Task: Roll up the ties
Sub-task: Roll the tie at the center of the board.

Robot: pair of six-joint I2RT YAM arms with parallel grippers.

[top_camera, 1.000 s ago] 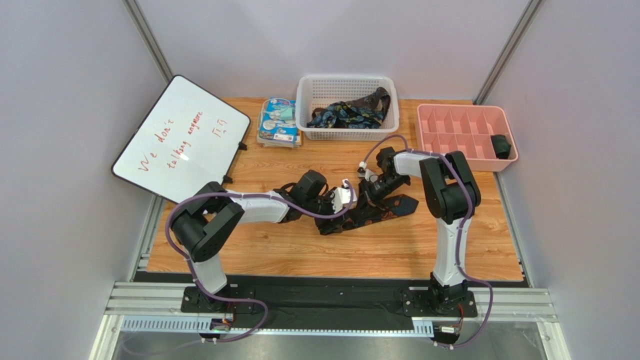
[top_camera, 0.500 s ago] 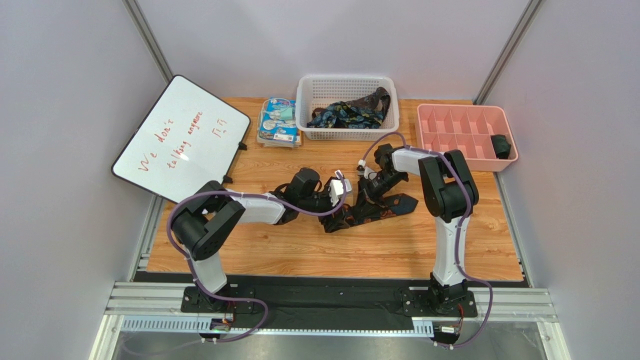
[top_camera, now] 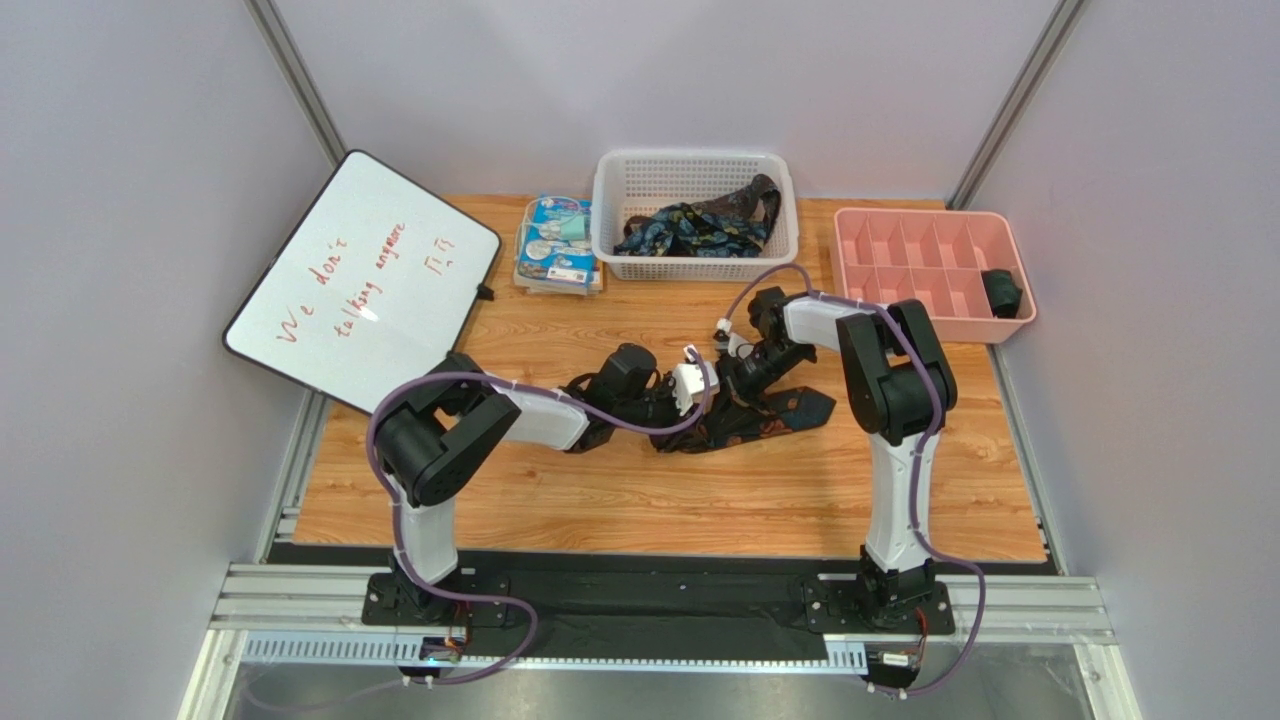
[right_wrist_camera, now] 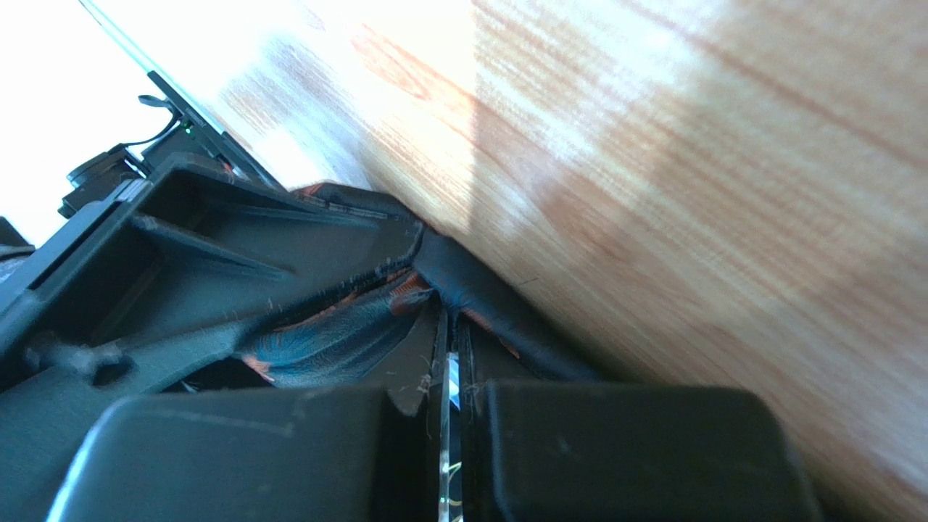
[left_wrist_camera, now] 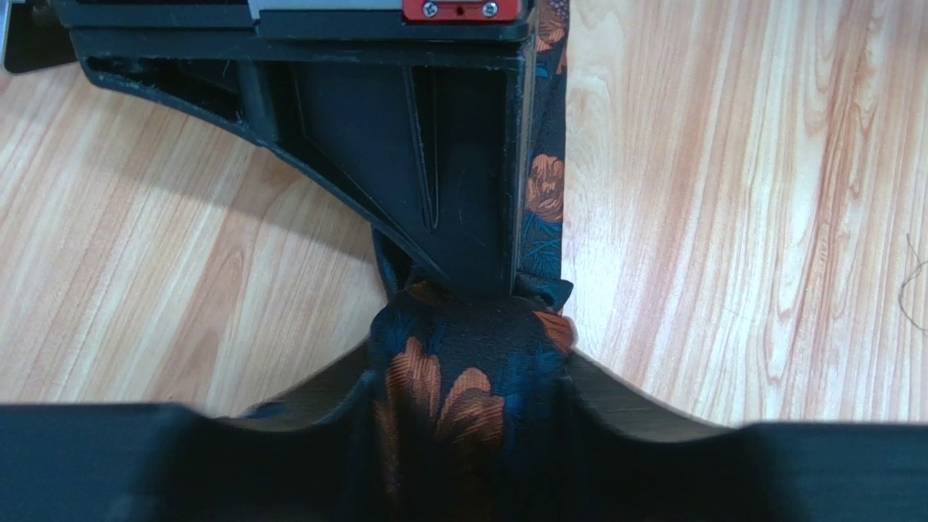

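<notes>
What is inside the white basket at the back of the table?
A loose heap of dark ties with teal and orange-brown patterning lies in the basket. Anything beneath the heap is covered.

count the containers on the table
2: a white basket at the back middle with ties in it, and a pink tray at the back right. None looks hidden.
</notes>
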